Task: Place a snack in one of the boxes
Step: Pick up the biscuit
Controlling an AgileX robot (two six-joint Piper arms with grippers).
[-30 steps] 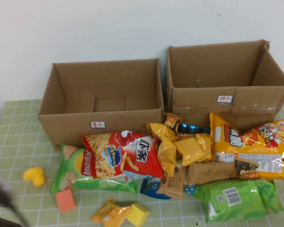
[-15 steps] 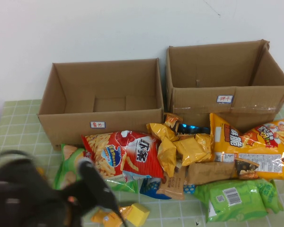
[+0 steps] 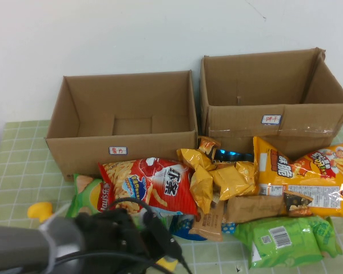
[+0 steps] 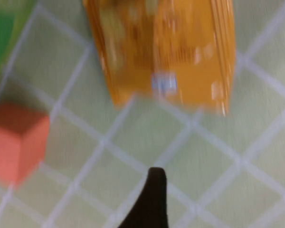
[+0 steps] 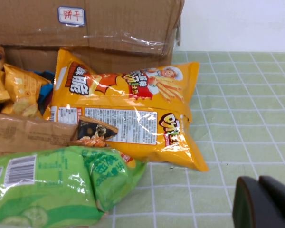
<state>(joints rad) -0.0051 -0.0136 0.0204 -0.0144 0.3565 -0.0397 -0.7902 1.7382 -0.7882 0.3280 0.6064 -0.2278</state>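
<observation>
Two open cardboard boxes stand at the back, the left box and the right box. Snack bags lie in front of them: a red bag, a big yellow bag, a green bag and small yellow packets. My left gripper hangs over the table's front left, open and empty, above a small orange packet; only one fingertip shows. My right gripper is shut and empty, high over the cloth to the right of the big yellow bag.
An orange-red cube lies beside the orange packet. A yellow toy and a green chip bag lie at the front left. A yellow block peeks out under my left arm. A brown packet lies mid-pile.
My left arm has swung in from the front left corner toward the right and now covers the orange cube and the small orange packet in the high view. The snacks have not moved.
</observation>
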